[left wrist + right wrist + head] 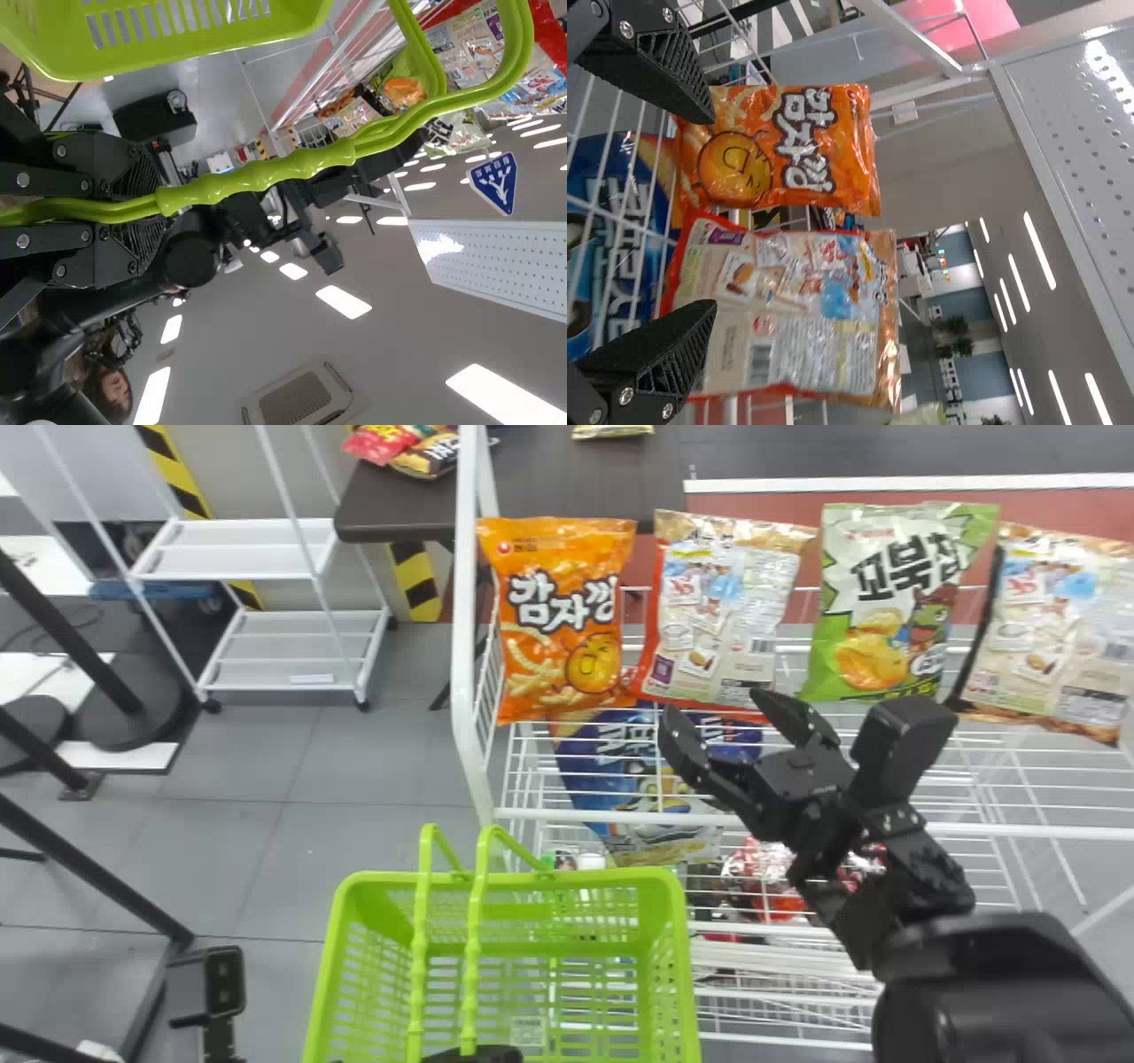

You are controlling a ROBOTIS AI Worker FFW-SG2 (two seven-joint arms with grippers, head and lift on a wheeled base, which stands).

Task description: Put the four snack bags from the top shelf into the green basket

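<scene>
White wire makes up the one rack (pixel 464 646); its top shelf (pixel 1045 831) bears the task's four snack bags. One green basket (pixel 611 880) hangs low beside it, probably so each drop is short. One blue bag (pixel 638 779) lies under the shelf wires. The four stand upright in a row, likely so each can be pinched singly: orange bag (pixel 560 615), red-edged bag (pixel 718 624), green bag (pixel 886 611), dark-edged bag (pixel 1041 638). Two end effectors work here: the right end effector (pixel 713 707), spread wide and empty, is by the red-edged bag; the left end effector (pixel 159 205) is closed round the basket's two handles (pixel 266 173), presumably to steady it.
</scene>
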